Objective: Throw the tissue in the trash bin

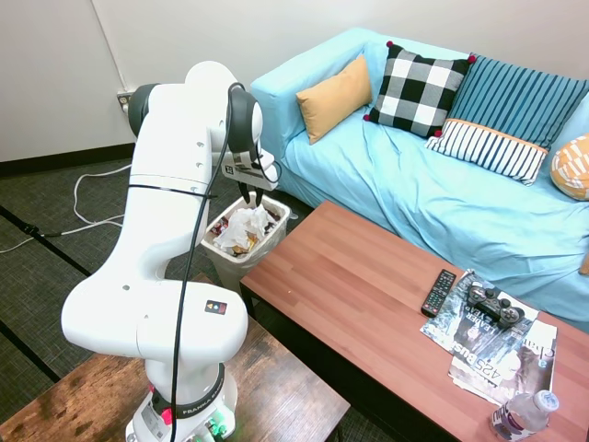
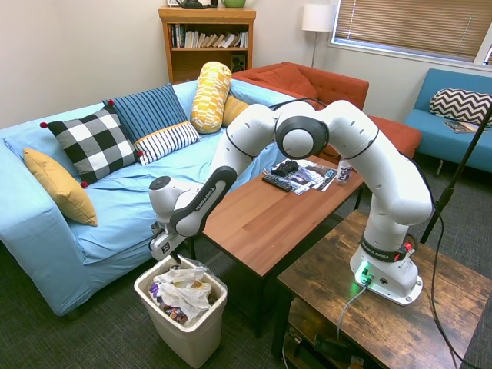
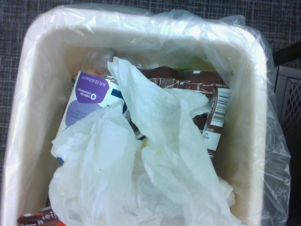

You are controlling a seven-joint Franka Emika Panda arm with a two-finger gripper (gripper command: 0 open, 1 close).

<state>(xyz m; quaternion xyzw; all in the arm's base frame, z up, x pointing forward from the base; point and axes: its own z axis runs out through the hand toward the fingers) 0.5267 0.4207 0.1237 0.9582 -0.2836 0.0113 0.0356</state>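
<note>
Now the gripper (image 1: 255,196) is hovering directly over the trash bin (image 1: 269,246), fingers looking parted and holding nothing (hard to be sure). The tissue (image 3: 164,141) is lying inside the bin, straight below, draped lengthwise across the wrappers (image 3: 207,101).

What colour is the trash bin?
The small rectangular plastic trash bin is off-white, seen best in the second exterior view.

The trash bin (image 2: 181,321) is sitting on the floor at the end of the coffee table (image 2: 269,215), near the sofa's end, the gripper (image 2: 175,257) is hanging just above it, and the tissue (image 3: 164,141) is lying inside on the wrappers (image 3: 207,110).
</note>
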